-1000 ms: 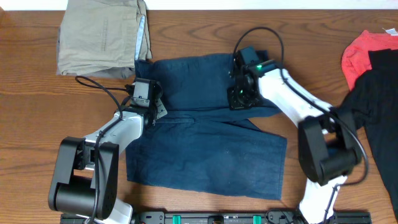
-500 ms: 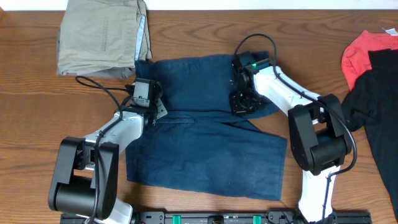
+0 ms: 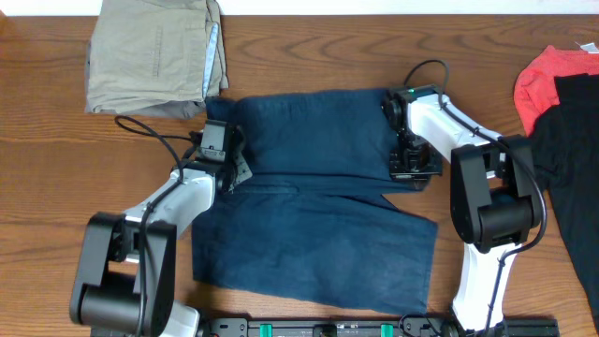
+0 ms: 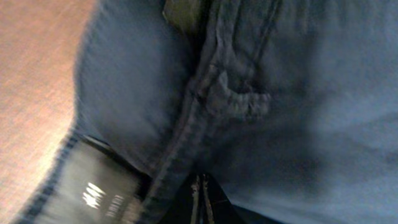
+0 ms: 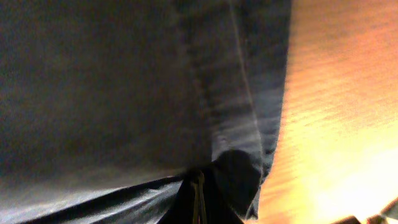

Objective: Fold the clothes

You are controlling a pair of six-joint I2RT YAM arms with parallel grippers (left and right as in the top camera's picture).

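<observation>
Starting at the far left, a folded khaki garment [image 3: 154, 56] is lying at the top corner of the wooden tabletop [image 3: 56, 187], well clear of the action. Just below and right of it, the left gripper [image 3: 232, 165] is sitting on the left edge of the navy shorts [image 3: 318, 225]. From the left wrist camera, that gripper [image 4: 200, 196] is showing its fingers pressed together at the bottom of the view, nipping the blue cloth. The shorts [image 4: 298, 93] are filling almost the whole view, with a thick seam and a belt loop [image 4: 239, 102] running through the middle. A dark label [image 4: 93, 198] is peeking out at the lower left, and bare tabletop [image 4: 31, 74] is showing beyond the hem.

Moving to the centre, the shorts are lying spread flat on the tabletop, with the upper half stretching wide between the two arms and the lower half angling down to the right.

Over on the right edge of the shorts, the right gripper [image 3: 410, 168] is pointing down at the cloth. Its own camera is showing the gripper [image 5: 198, 190] closed on a bunched fold of the shorts [image 5: 93, 81], right beside the hem, with tabletop [image 5: 336, 124] glowing orange next to it.

At the far right, a red garment [image 3: 547, 80] and a black garment [image 3: 571, 168] are lying together, apart from the shorts.
</observation>
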